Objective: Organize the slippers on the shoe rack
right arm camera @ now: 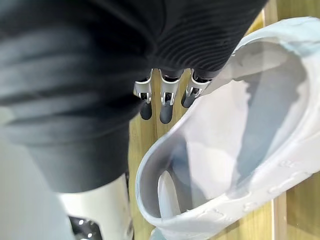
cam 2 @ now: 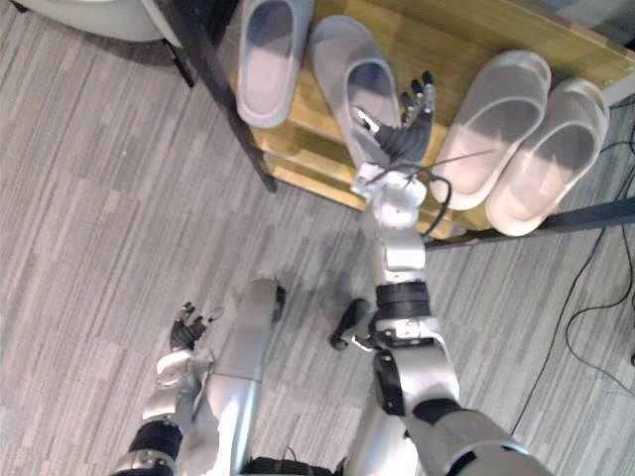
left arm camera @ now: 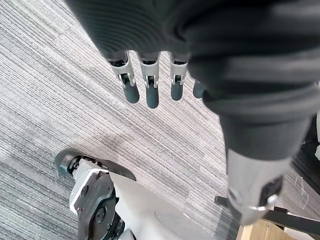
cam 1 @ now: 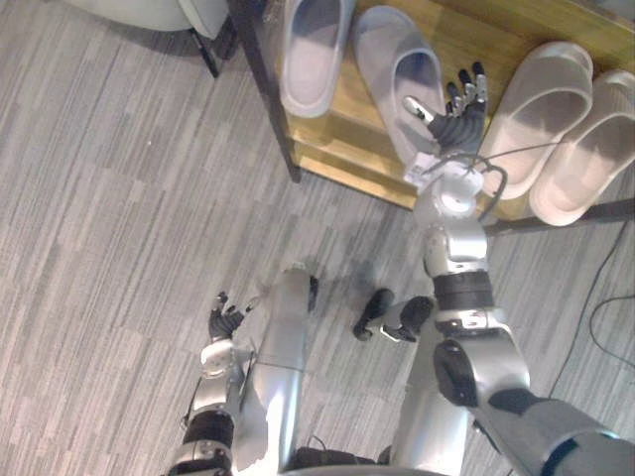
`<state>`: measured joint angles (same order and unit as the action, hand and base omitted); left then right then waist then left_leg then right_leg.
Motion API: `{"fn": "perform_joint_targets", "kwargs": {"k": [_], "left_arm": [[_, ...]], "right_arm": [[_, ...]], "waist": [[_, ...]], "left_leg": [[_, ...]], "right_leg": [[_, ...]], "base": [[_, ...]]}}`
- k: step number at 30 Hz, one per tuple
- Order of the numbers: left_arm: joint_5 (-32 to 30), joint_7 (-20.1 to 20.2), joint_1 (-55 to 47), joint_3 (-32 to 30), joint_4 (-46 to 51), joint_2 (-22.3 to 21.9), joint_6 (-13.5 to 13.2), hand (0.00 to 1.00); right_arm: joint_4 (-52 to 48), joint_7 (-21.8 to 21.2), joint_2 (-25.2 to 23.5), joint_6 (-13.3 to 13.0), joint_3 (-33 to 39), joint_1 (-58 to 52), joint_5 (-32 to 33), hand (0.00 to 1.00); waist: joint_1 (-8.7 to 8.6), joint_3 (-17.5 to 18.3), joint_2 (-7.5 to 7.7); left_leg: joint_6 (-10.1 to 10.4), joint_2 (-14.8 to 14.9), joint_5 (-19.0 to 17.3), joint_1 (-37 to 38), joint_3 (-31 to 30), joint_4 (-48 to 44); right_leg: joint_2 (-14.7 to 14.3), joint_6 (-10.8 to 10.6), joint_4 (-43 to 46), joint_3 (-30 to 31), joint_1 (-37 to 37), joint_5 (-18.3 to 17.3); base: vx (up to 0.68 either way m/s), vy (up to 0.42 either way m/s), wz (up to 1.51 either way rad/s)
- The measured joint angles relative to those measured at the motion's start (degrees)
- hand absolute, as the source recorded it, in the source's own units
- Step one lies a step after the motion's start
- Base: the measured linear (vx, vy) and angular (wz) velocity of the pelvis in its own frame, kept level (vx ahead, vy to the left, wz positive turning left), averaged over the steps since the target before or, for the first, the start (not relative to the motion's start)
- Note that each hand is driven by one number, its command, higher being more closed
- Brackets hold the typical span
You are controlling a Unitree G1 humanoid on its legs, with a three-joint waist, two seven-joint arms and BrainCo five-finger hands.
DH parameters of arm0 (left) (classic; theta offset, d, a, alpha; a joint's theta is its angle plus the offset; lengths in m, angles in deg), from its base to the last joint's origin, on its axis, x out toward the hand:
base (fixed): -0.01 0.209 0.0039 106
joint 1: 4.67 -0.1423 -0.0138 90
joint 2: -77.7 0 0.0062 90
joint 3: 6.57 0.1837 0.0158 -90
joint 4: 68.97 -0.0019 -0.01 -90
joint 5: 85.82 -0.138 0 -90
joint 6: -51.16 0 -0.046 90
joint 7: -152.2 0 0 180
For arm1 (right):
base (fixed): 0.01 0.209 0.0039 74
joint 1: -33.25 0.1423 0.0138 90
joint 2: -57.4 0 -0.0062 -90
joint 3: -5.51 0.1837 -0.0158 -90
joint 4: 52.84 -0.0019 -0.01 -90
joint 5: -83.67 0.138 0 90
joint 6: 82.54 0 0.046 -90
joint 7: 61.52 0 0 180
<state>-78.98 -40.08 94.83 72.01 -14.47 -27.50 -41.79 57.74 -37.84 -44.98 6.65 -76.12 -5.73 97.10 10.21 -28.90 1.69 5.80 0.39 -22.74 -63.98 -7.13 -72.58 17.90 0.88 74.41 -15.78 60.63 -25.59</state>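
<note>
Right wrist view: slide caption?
Right hand, fingers straight, at a pale grey foam slipper on the wooden shoe rack.

Soft, even light lies bright on the grey floor [cam 1: 119, 198]. The pale slippers [cam 1: 541, 109] hold gentle shade inside their toe caps, and the wood of the shoe rack [cam 1: 476, 35] is evenly lit.

Shoe rack [cam 1: 466, 35] on floor [cam 1: 119, 198]. On top shelf, left to right: first slipper [cam 1: 313, 55], second slipper [cam 1: 397, 79], then pair [cam 1: 566, 129] side by side. Right hand [cam 1: 458, 117] over second slipper's right edge.
</note>
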Motion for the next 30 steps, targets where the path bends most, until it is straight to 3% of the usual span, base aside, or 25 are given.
{"fn": "perform_joint_targets", "kwargs": {"k": [9,21,30], "left_arm": [[-0.1,-0.41,0.5,-0.01,-0.44,-0.09,0.67,0.0],[-0.56,-1.53,1.78,0.11,-1.17,-0.76,1.31,0.0],[-0.55,-1.62,2.15,0.13,-1.25,-1.3,1.1,0.0]], "right_arm": [[0.0,0.09,-1.6,-1.97,-0.09,0.55,7.03,0.0],[0.21,2.34,-6.39,-1.69,-0.15,4.78,13.81,0.0],[3.2,2.55,-4.96,-1.56,0.45,8.31,14.99,0.0]], "waist": [[0.47,-0.05,-0.09],[2.11,-0.53,-0.95],[2.58,-1.13,-2.05]], "left_leg": [[-0.01,-0.01,-0.01,-0.13,-0.34,0.06],[0.24,-0.22,0.13,-0.2,-1.15,0.59],[0.52,-0.25,0.29,-0.23,-1.51,0.63]], "right_leg": [[-0.02,-0.01,-0.17,-0.43,-0.13,-0.01],[0.04,0.08,-0.72,-1.4,-0.64,-0.09],[0.04,0.18,-0.63,-1.68,-0.68,-0.14]], "base": [[-0.01,0.022,0.0],[-0.01,0.016,0.02],[-0.01,0.017,0.0]]}}
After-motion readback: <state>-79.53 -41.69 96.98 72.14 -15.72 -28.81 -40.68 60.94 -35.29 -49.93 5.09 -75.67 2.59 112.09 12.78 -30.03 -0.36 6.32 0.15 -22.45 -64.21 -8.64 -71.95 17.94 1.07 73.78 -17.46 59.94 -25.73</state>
